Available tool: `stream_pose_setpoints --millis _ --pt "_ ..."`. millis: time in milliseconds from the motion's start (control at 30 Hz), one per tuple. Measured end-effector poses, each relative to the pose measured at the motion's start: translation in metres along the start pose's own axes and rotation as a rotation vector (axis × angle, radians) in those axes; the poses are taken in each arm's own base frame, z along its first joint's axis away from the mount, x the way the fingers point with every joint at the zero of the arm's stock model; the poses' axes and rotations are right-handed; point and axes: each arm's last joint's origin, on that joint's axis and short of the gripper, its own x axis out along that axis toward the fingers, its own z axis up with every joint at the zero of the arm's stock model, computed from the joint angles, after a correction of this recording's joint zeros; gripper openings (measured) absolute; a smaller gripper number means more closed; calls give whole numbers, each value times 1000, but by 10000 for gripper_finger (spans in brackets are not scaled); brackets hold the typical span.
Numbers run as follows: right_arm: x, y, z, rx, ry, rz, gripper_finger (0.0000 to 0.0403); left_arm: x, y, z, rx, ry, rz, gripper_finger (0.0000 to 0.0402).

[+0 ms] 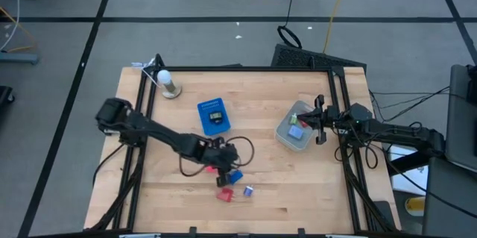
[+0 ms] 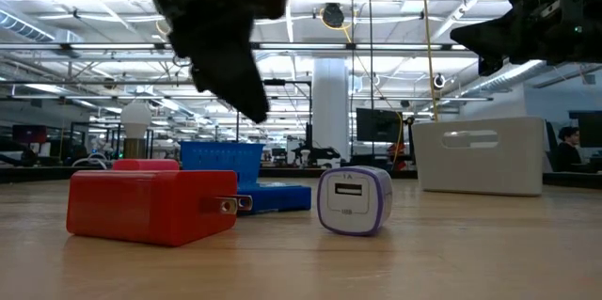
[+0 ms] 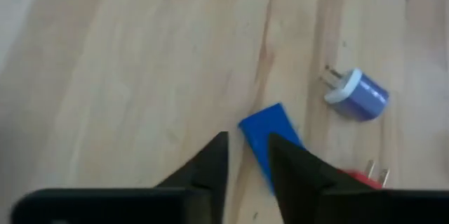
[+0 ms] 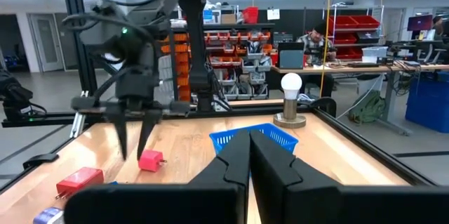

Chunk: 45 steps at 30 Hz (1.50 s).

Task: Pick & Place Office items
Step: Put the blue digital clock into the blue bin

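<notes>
- A light wooden table (image 1: pixel 171 193) with a black metal frame stands on a grey floor marked with dark lines.
- A white light bulb on a round base (image 1: pixel 168 83) stands well to the far left of the blue tray (image 1: pixel 214 116), near the table's far left corner.
- The blue tray is a small mesh basket holding a dark object, set toward the middle of the table.
- The left gripper (image 1: pixel 223 162) hangs just off the tray's near side, over the scattered items. Its two dark fingers are a little apart and hold nothing; in its wrist view they point down at the flat blue block (image 3: pixel 270 140).
- Near that gripper, on the tray's near side, lie the red plug adapter (image 2: pixel 150 206), the flat blue block and a purple and white USB charger (image 2: pixel 352 200). A smaller red plug (image 4: pixel 150 160) lies close by.
- Well to the right of the tray sits the grey bin (image 1: pixel 295 130), with small blue and green pieces inside.
- The right gripper (image 1: pixel 320 121) hovers at the bin's right edge, its fingers nearly together and empty.
- Beyond the table lies a large workshop with ceiling lights, shelving with red bins (image 4: pixel 354 31) and monitors.
</notes>
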Motion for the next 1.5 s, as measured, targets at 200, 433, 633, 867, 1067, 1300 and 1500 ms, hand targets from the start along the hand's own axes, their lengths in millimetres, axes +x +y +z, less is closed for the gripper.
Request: stream_pose_setpoints --millis 200,433,633,867,1067,1300,1500 --pt "0 0 -1 1 5 -2 4 33 -14 14 9 111 4 195" --pt "0 0 -1 14 14 -3 4 59 -19 19 14 309 126 278" --pt "0 0 -2 14 16 -4 4 62 -18 23 40 321 126 306" --pt "0 0 -2 14 16 -4 4 60 4 26 32 377 198 308" --pt "0 0 -2 14 17 -4 4 59 23 31 43 390 279 308" --pt "0 0 -2 14 17 -4 4 46 26 38 45 382 225 308" --pt "0 0 -2 14 17 -4 4 27 18 47 -72 299 217 308"
